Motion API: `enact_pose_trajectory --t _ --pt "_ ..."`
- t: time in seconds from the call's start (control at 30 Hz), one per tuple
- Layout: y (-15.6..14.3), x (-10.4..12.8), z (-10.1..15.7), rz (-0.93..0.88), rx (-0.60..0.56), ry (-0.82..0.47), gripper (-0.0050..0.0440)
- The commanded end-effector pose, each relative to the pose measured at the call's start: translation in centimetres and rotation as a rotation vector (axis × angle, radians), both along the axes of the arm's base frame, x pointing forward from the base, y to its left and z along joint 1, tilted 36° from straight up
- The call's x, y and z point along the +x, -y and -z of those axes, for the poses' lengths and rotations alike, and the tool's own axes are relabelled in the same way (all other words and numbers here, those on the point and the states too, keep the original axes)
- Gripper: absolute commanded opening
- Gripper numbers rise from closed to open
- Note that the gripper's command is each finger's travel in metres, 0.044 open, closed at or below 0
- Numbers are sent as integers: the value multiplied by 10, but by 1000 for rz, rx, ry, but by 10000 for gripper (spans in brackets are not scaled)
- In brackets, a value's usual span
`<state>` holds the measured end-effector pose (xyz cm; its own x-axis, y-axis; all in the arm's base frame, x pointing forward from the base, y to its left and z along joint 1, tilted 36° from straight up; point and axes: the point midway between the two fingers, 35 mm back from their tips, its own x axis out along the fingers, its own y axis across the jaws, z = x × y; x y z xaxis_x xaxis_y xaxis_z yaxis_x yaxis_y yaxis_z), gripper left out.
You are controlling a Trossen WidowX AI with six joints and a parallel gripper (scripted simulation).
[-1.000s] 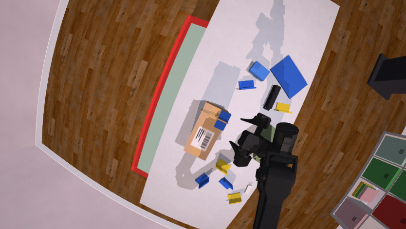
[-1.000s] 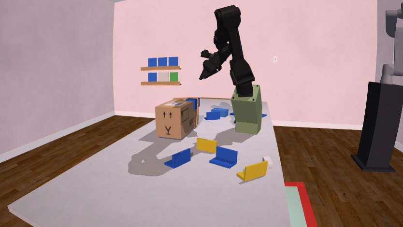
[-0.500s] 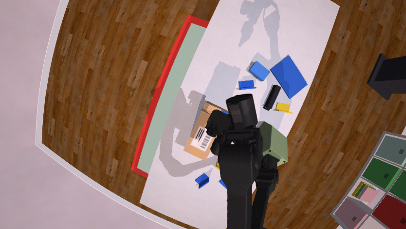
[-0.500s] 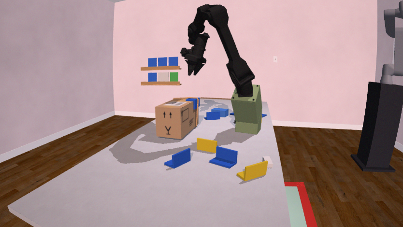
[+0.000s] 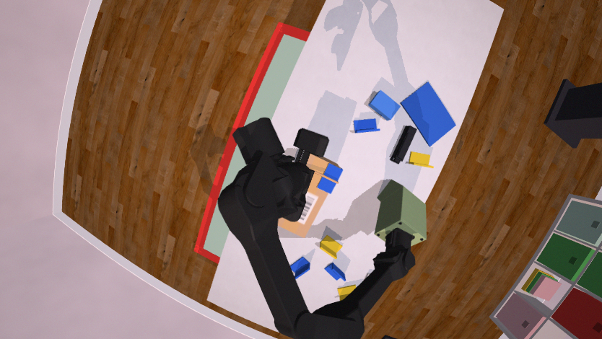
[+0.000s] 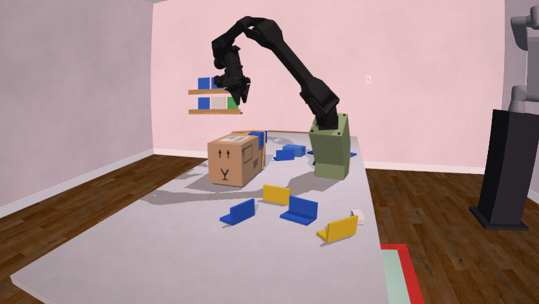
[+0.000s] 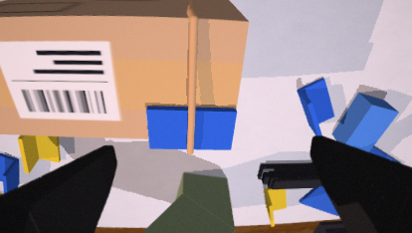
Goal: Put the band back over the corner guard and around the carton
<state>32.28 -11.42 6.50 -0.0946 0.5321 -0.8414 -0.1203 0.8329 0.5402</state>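
The brown carton (image 7: 119, 75) stands on the white table top, its barcode label facing up. A blue corner guard (image 7: 191, 126) sits on its top edge near one end. The thin tan band (image 7: 191, 75) runs straight across the carton's top and down over the middle of the guard. From the side, the carton (image 6: 235, 158) and guard (image 6: 258, 138) are well below my gripper (image 6: 239, 94). My gripper (image 7: 213, 150) is open and empty, hanging high above the carton and touching nothing. In the overhead view my arm covers part of the carton (image 5: 307, 202); the guard (image 5: 330, 177) shows beside it.
The arm's green pedestal (image 5: 400, 212) stands beside the carton. Loose blue and yellow corner guards (image 6: 276, 194) lie in front. A blue board (image 5: 427, 112), a blue block (image 5: 384, 104) and a black bar (image 5: 403, 144) lie beyond. A red-framed mat (image 5: 252, 126) borders the table.
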Motion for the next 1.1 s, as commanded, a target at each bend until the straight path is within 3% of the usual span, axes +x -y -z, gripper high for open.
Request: enact_pose_trajectory --t 0.0,0.17,0.33,0.47,1.07 --pt "-6 14 -1 -70 -25 -75 440" --pt "-8 15 1 -72 -23 -82 440" --pt "-41 26 51 -107 23 -221 440" --pt "-46 27 59 -112 29 -243 440" --pt "-46 27 59 -112 29 -243 440"
